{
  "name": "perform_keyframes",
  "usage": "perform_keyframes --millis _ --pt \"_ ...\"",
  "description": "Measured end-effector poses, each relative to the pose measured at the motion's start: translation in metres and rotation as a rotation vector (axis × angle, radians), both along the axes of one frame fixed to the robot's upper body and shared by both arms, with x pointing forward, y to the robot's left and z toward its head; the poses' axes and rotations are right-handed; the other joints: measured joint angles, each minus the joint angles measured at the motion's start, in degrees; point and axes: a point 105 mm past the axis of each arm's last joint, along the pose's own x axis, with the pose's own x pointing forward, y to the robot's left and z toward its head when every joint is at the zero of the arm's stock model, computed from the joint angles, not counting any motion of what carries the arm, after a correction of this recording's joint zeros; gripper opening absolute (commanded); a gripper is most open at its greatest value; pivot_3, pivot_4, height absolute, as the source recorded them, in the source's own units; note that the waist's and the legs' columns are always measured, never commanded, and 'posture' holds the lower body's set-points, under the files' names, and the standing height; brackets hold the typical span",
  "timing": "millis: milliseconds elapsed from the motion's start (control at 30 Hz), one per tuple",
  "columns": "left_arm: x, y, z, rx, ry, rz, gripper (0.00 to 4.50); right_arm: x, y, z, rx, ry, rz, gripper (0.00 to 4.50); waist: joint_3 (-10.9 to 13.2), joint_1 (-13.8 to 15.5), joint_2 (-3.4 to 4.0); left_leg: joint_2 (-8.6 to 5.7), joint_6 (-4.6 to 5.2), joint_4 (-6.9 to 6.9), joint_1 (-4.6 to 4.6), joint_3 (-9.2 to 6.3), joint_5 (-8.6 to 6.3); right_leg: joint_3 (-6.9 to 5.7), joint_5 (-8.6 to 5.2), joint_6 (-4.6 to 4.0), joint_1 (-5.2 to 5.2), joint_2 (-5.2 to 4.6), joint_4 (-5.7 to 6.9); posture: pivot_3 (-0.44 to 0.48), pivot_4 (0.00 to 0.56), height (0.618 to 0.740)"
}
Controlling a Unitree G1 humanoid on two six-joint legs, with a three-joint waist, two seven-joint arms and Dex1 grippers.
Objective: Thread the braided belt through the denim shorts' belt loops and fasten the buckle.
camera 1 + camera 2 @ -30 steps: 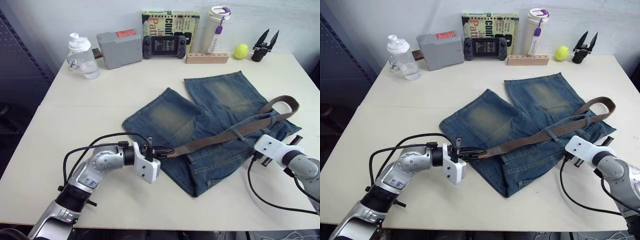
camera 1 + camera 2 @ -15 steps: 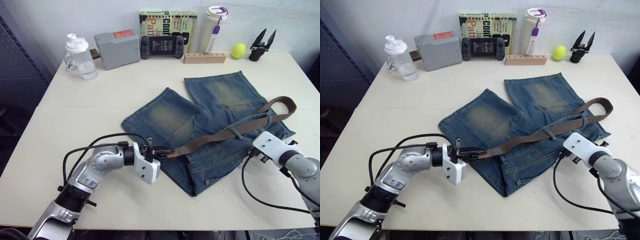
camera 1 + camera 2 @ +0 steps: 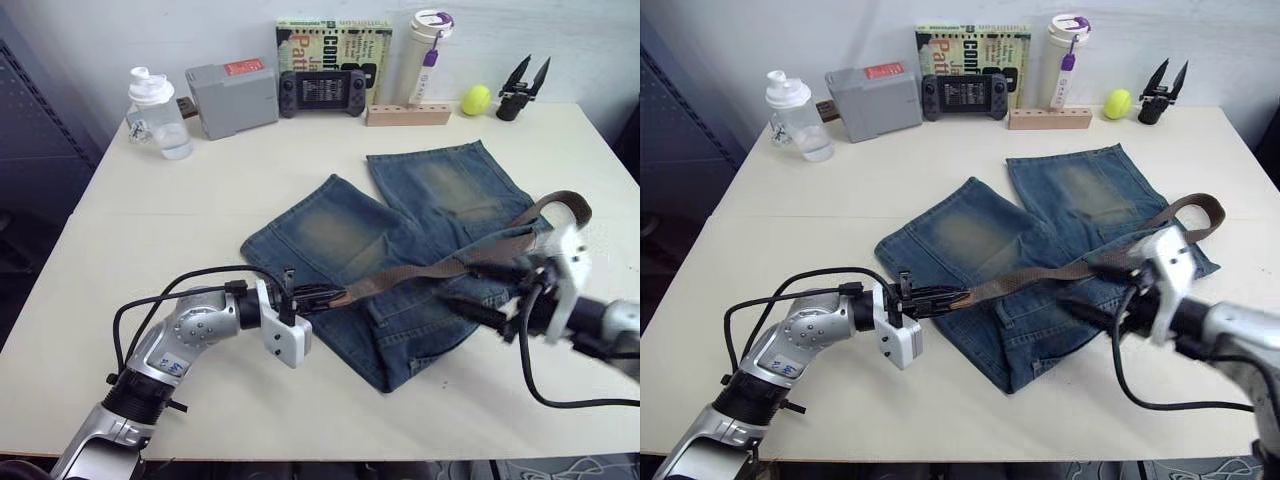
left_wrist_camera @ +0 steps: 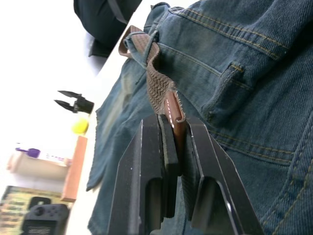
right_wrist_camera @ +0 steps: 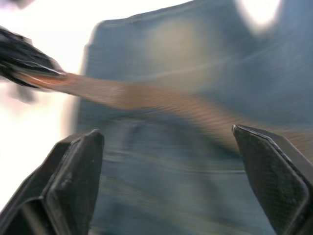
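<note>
Left gripper (image 3: 322, 294) pinches the braided belt (image 3: 420, 270) by its leather tip, the strap stretching away across the denim shorts (image 3: 400, 240) on the tabletop (image 3: 150, 230); right gripper (image 5: 168, 183), spread wide, hovers just before the strap's midsection.

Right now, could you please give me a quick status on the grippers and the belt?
Left gripper shut on the braided belt tip. Right gripper open, over the belt on the denim shorts. Nothing in the way.
</note>
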Motion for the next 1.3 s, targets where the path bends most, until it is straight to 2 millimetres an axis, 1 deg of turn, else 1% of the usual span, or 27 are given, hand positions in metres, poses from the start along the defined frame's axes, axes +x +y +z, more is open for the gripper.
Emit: perform_keyframes --millis 33,67,100,133,167,233,333,467,700,800,867,933,967,1000,1033,1067,1100,1133,1233,1267,1300 --pt "0.000 0.000 0.001 -0.003 -0.013 -0.002 0.00 -0.007 0.008 -0.009 0.094 0.097 -0.001 4.46 0.0 0.1 0.00 -0.03 0.00 -0.01 0.00 0.02 0.00 -0.01 0.00 0.00 0.00 0.01 -0.01 0.000 0.150 0.726" --pt "-0.001 0.000 0.001 -0.003 -0.016 -0.002 0.00 -0.009 0.012 -0.011 0.123 0.122 -0.003 4.46 0.0 0.0 0.00 -0.03 0.00 -0.02 0.01 0.02 0.00 -0.03 0.00 0.00 0.00 0.03 0.00 0.000 0.150 0.726" --pt "-0.001 0.000 0.000 0.000 -0.023 -0.004 0.00 -0.013 0.021 -0.014 0.209 0.187 -0.013 4.46 0.0 -0.1 0.00 -0.14 0.00 -0.03 0.01 0.11 0.00 -0.02 0.00 0.00 -0.01 0.08 -0.02 0.000 0.150 0.726" --pt "-0.001 0.000 0.000 0.000 -0.026 -0.005 0.00 -0.013 0.027 -0.016 0.272 0.227 -0.036 4.46 0.0 -0.3 0.00 -0.13 0.00 -0.03 0.03 0.15 0.00 -0.03 0.00 0.00 -0.01 0.10 0.00 0.000 0.150 0.726" --pt "-0.002 0.000 0.000 -0.003 -0.030 -0.007 0.00 -0.010 0.034 -0.015 0.359 0.266 -0.071 4.46 0.0 -0.5 0.00 -0.09 0.00 -0.03 0.05 0.17 0.00 -0.02 0.00 0.00 0.00 0.14 0.00 0.000 0.150 0.726" --pt "-0.002 -0.001 0.000 -0.007 -0.032 -0.007 0.00 -0.002 0.042 -0.014 0.477 0.324 -0.151 4.46 0.0 -0.6 0.01 -0.07 -0.01 -0.06 0.08 0.24 0.00 -0.01 -0.01 -0.01 -0.01 0.17 0.01 0.000 0.150 0.726" --pt "-0.003 0.000 -0.001 -0.005 -0.031 -0.005 0.00 0.007 0.052 -0.017 0.551 0.387 -0.229 4.46 0.0 -0.6 0.02 -0.07 -0.01 -0.12 0.04 0.27 0.00 0.11 -0.01 -0.01 -0.16 0.17 0.00 0.000 0.150 0.726" --pt "-0.003 0.000 -0.002 0.001 -0.031 -0.003 0.00 0.012 0.063 -0.020 0.592 0.434 -0.258 4.46 0.0 -0.4 0.02 -0.06 -0.01 -0.09 -0.01 0.34 0.00 0.10 -0.01 -0.01 -0.18 0.14 0.00 0.000 0.150 0.726" --pt "-0.004 -0.001 -0.002 0.001 -0.034 -0.007 0.00 0.030 0.056 -0.020 0.655 0.451 -0.362 4.46 0.0 -0.5 0.03 0.02 -0.01 -0.12 -0.02 0.65 0.00 0.13 -0.01 -0.01 -0.24 0.16 0.02 0.000 0.150 0.726" --pt "-0.004 -0.001 -0.002 0.002 -0.033 -0.009 0.00 0.035 0.053 -0.020 0.663 0.455 -0.383 3.62 0.0 -0.5 0.03 0.06 -0.01 -0.12 -0.02 0.76 0.00 0.17 -0.01 -0.01 -0.26 0.16 0.02 0.000 0.150 0.726" --pt "-0.004 -0.002 -0.002 0.003 -0.033 -0.009 0.00 0.037 0.052 -0.019 0.672 0.452 -0.390 2.74 0.0 -0.5 0.03 0.08 -0.01 -0.12 -0.02 0.77 0.00 0.17 -0.01 -0.01 -0.27 0.16 0.03 0.000 0.150 0.726" --pt "-0.004 -0.002 -0.002 0.004 -0.032 -0.010 0.00 0.038 0.053 -0.018 0.685 0.449 -0.393 1.59 0.0 -0.5 0.03 0.09 -0.01 -0.14 -0.02 0.80 0.00 0.20 -0.01 -0.01 -0.29 0.16 0.03 0.000 0.150 0.726" --pt "-0.004 -0.002 -0.002 0.004 -0.032 -0.010 0.00 0.038 0.053 -0.018 0.686 0.449 -0.393 1.26 0.0 -0.5 0.03 0.09 -0.01 -0.14 -0.02 0.80 0.00 0.20 -0.01 -0.01 -0.30 0.16 0.03 0.000 0.150 0.726" --pt "-0.004 -0.002 -0.002 0.006 -0.032 -0.011 0.00 0.039 0.053 -0.017 0.695 0.448 -0.397 0.75 0.0 -0.5 0.03 0.10 -0.01 -0.14 -0.02 0.81 0.00 0.20 -0.01 -0.01 -0.30 0.16 0.03 0.000 0.150 0.726" --pt "-0.004 -0.002 -0.003 0.007 -0.031 -0.012 0.00 0.039 0.053 -0.016 0.702 0.447 -0.400 0.44 0.0 -0.5 0.03 0.10 -0.01 -0.14 -0.02 0.81 0.00 0.21 -0.01 -0.01 -0.30 0.16 0.04 0.000 0.150 0.726" --pt "-0.005 -0.002 -0.003 0.007 -0.029 -0.014 0.45 0.040 0.053 -0.015 0.709 0.447 -0.402 0.01 0.0 -0.5 0.03 0.11 -0.01 -0.14 -0.02 0.81 0.00 0.21 -0.01 -0.01 -0.31 0.16 0.04 0.000 0.150 0.726" --pt "-0.005 -0.002 -0.003 0.008 -0.027 -0.014 0.92 0.040 0.053 -0.015 0.710 0.447 -0.403 0.00 0.0 -0.5 0.03 0.12 -0.01 -0.14 -0.02 0.81 0.00 0.21 -0.01 -0.01 -0.31 0.16 0.04 0.000 0.150 0.726" --pt "-0.006 -0.002 -0.002 0.000 -0.018 -0.022 1.16 0.040 0.053 -0.015 0.713 0.449 -0.404 0.00 0.0 -0.5 0.03 0.14 -0.01 -0.15 -0.02 0.82 0.00 0.22 -0.01 -0.01 -0.32 0.15 0.04 0.000 0.150 0.726" --pt "-0.008 -0.003 -0.002 -0.014 0.004 -0.031 2.38 0.041 0.055 -0.015 0.719 0.452 -0.404 0.00 0.0 -0.6 0.03 0.16 -0.01 -0.15 -0.02 0.82 0.00 0.23 -0.01 -0.01 -0.33 0.15 0.04 0.000 0.150 0.726" --pt "-0.009 -0.002 -0.004 -0.020 0.026 -0.031 2.65 0.041 0.055 -0.015 0.725 0.451 -0.408 0.00 0.0 -0.6 0.03 0.17 -0.01 -0.16 -0.02 0.82 0.00 0.23 -0.01 -0.02 -0.34 0.14 0.05 0.000 0.150 0.726" --pt "-0.009 -0.002 -0.007 -0.017 0.045 -0.027 3.09 0.042 0.054 -0.015 0.727 0.449 -0.412 0.00 0.0 -0.6 0.04 0.16 -0.01 -0.16 -0.02 0.83 0.00 0.24 -0.01 -0.02 -0.34 0.15 0.05 0.000 0.150 0.726"
